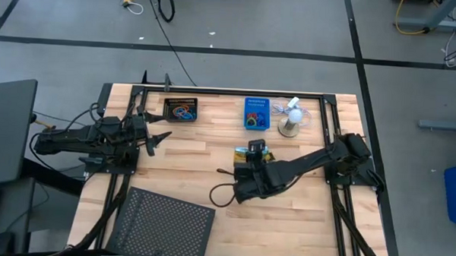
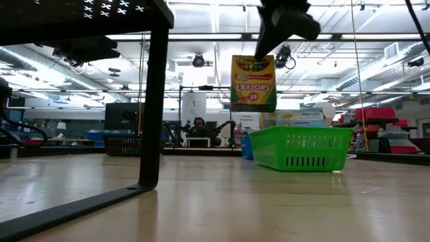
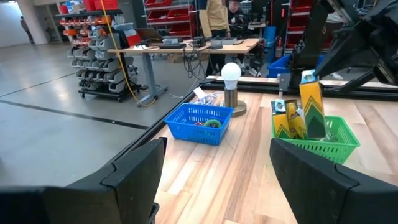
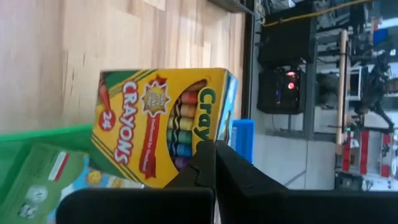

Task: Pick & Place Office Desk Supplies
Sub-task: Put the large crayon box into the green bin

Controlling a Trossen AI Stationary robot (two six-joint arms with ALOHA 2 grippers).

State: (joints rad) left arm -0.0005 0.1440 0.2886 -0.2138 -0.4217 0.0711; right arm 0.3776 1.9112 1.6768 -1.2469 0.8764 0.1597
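Note:
The yellow crayon box (image 2: 253, 83) hangs in the air with my right gripper (image 2: 267, 40) shut on it. It hangs above the green bin (image 2: 300, 148), which stands near the table's middle (image 1: 266, 155). The right wrist view shows the box's printed face (image 4: 158, 124) and a green-white box (image 4: 37, 186) lying in the green bin. My left gripper (image 1: 159, 141) waits open at the table's left side, level, with nothing between its fingers (image 3: 134, 171). My right gripper pinches the crayon box between its two shut fingers (image 4: 233, 171), at the box's top end near one corner (image 2: 261, 56). The fingers slant down onto it from above. The box hangs upright below them, clear of the green bin and the table.
A blue bin (image 1: 256, 114) with loops and a black bin (image 1: 181, 110) stand along the far edge. The white light bulb (image 1: 291, 119) is right of the blue bin. The black mesh tray (image 1: 164, 224) stands raised at the near left. Bare wood lies between the arms.

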